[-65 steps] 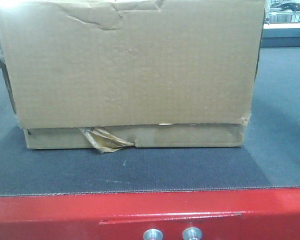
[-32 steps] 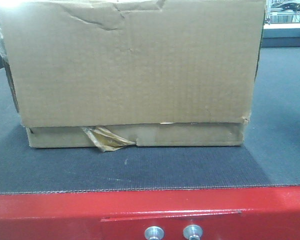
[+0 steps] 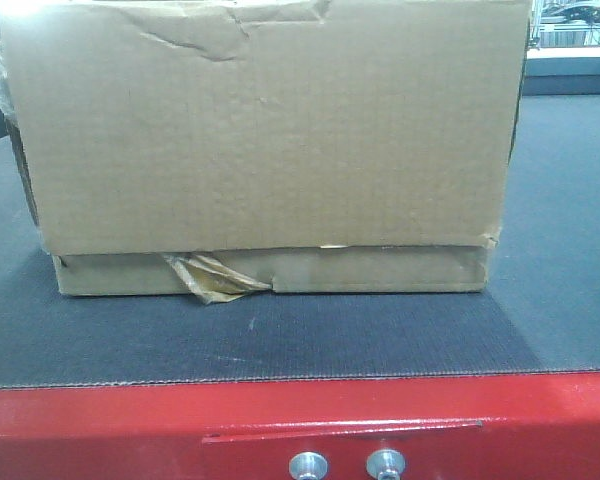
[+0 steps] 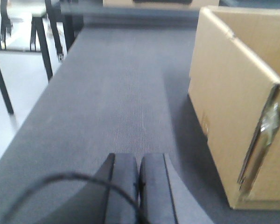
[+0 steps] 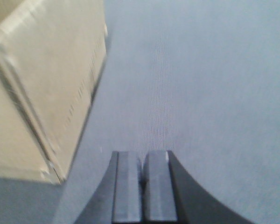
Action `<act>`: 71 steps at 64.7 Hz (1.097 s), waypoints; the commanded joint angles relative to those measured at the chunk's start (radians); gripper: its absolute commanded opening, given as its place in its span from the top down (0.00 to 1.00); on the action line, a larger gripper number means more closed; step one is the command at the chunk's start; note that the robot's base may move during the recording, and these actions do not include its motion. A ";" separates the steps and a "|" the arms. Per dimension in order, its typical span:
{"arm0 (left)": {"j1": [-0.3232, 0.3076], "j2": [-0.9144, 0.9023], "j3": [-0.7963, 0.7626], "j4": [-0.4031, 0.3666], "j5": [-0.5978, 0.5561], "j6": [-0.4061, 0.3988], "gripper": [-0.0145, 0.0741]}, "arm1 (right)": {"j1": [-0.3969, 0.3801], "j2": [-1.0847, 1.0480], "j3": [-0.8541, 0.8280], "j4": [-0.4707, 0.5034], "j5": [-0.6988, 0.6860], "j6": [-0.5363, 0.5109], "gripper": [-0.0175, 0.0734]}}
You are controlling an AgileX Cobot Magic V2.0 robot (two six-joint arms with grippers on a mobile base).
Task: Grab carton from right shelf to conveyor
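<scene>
The carton (image 3: 265,140) rests flat on the grey conveyor (image 3: 280,340). The left gripper (image 4: 139,172) and right gripper (image 5: 142,172) flank it without contact, each with jaws pressed together, holding nothing

The carton (image 3: 265,140) was matt, creased corrugated cardboard with torn glossy tape (image 3: 212,278); beyond the dark matt fingers (image 4: 123,186) the belt (image 4: 116,102) looked woven, rough grey.
</scene>
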 commanded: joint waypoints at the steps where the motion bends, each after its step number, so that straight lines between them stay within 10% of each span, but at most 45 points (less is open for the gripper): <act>1: 0.003 -0.048 0.004 -0.003 -0.028 0.004 0.83 | -0.003 -0.134 0.024 -0.009 -0.019 -0.029 0.89; 25: 0.003 -0.105 0.004 -0.003 -0.028 0.004 0.83 | -0.003 -0.463 0.024 -0.009 0.009 -0.097 0.89; 71: 0.003 -0.105 0.004 -0.003 -0.028 0.004 0.83 | -0.003 -0.469 0.024 -0.009 -0.004 -0.097 0.89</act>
